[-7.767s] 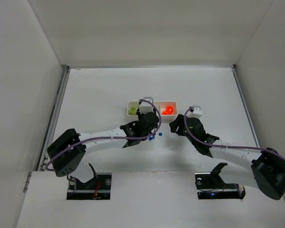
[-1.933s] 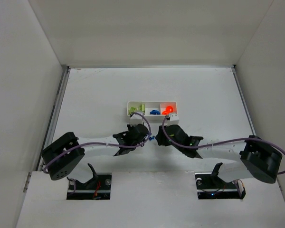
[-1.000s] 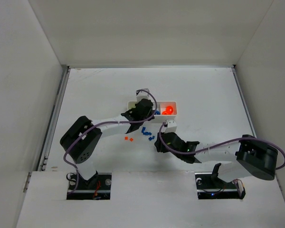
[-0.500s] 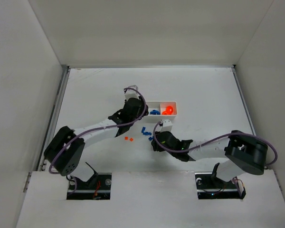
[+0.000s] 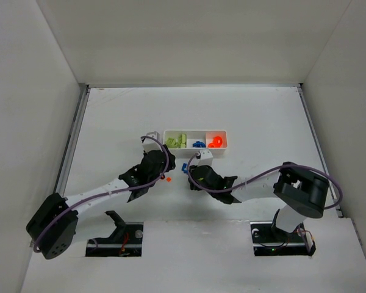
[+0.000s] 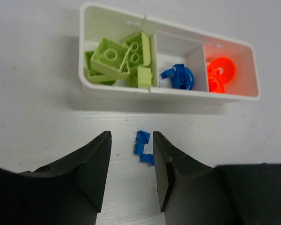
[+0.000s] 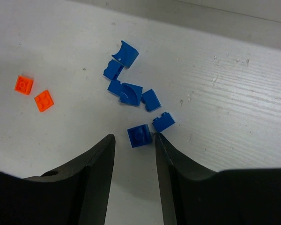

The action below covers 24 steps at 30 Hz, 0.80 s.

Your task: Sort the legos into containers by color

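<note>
The white three-compartment tray (image 5: 222,146) lies mid-table; it also shows in the left wrist view (image 6: 112,91). It holds lime green legos (image 6: 119,58) in the left compartment, a blue piece (image 6: 179,78) in the middle and orange-red pieces (image 6: 220,72) on the right. Several blue legos (image 7: 131,89) lie loose on the table in front of it, also in the top view (image 5: 185,166). Two orange-red legos (image 7: 33,93) lie to their left. My left gripper (image 6: 130,140) is open and empty, just short of the blue legos (image 6: 143,146). My right gripper (image 7: 134,140) is open, with one blue brick (image 7: 140,135) between its fingertips.
Both grippers, left (image 5: 166,167) and right (image 5: 189,173), sit close together in front of the tray. An orange-red lego (image 5: 168,178) lies between them. White walls enclose the table on three sides.
My left gripper has pulled back from over the tray's left end toward me, uncovering the green compartment. My right gripper has shifted left toward the loose blue legos.
</note>
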{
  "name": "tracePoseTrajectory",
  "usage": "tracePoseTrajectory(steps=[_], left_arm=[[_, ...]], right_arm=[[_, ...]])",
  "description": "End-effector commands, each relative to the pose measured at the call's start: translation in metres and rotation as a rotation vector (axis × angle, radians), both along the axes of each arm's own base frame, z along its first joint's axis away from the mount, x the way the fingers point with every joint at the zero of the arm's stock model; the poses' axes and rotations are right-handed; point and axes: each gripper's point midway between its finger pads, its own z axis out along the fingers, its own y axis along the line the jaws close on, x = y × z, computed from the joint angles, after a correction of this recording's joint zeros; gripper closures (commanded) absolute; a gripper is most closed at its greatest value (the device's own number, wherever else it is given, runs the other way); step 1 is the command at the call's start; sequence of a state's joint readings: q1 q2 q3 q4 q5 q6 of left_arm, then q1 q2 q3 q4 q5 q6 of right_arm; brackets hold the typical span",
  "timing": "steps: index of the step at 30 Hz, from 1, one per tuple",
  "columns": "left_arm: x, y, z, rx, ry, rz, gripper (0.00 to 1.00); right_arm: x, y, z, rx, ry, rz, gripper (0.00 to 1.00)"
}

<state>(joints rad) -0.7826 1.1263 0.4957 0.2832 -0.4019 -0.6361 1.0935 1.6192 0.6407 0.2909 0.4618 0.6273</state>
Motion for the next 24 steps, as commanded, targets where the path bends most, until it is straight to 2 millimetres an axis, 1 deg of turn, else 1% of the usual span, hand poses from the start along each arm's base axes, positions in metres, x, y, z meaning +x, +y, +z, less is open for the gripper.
tracePoseTrajectory(steps=[1,5,8,10,12,15,18,21,24], left_arm=[[-0.010,0.008,-0.006,-0.012,0.010,0.031,0.63],[-0.020,0.014,-0.017,0.007,0.034,0.027,0.63],[-0.026,0.017,-0.023,0.018,0.050,0.029,0.63],[-0.030,0.017,-0.027,0.027,0.065,0.024,0.63],[-0.033,0.013,-0.030,0.032,0.068,0.011,0.63],[-0.035,0.006,-0.032,0.045,0.071,-0.003,0.63],[-0.036,-0.005,-0.032,0.070,0.064,-0.028,0.63],[-0.035,-0.016,-0.031,0.073,0.054,-0.042,0.63],[-0.035,-0.028,-0.031,0.083,0.052,-0.067,0.63]], right_arm=[[0.008,0.003,0.001,-0.028,-0.029,-0.005,0.55],[0.010,0.004,-0.001,-0.065,-0.031,0.009,0.62],[0.011,0.001,0.000,-0.077,-0.031,-0.003,0.73],[0.011,0.001,0.004,-0.072,-0.036,-0.007,0.79],[0.011,0.002,0.012,-0.056,-0.043,-0.008,0.81],[0.011,0.003,0.040,0.005,-0.070,-0.007,0.81],[0.012,0.004,0.074,0.090,-0.102,0.004,0.81],[0.022,-0.003,0.102,0.157,-0.131,-0.005,0.81],[0.045,-0.010,0.129,0.210,-0.164,-0.037,0.80]])
